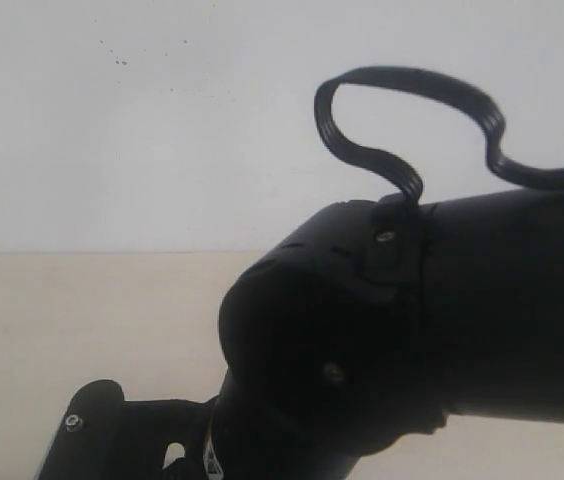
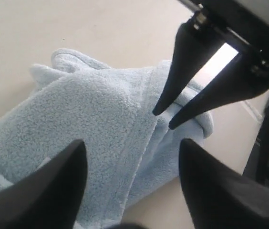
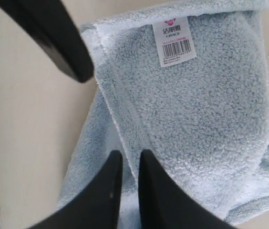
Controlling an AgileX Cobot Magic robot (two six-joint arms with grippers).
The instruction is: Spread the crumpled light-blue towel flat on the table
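The light-blue towel (image 2: 91,114) lies crumpled and folded on the beige table (image 2: 77,24). My left gripper (image 2: 130,143) hovers open over it, its fingers wide apart with towel and bare table between them. In the left wrist view my right gripper (image 2: 163,119) comes down from the side, its tips close together above a folded hem. The right wrist view shows the towel (image 3: 196,119) with a white barcode label (image 3: 175,40), and the right gripper (image 3: 127,155) above the hem edge with a narrow gap. The exterior view hides the towel and both grippers.
A black arm joint (image 1: 382,330) with a looped cable (image 1: 412,90) fills most of the exterior view, with the table (image 1: 62,320) and white wall behind. One left finger (image 3: 53,38) crosses the right wrist view. Bare table (image 3: 34,143) borders the towel.
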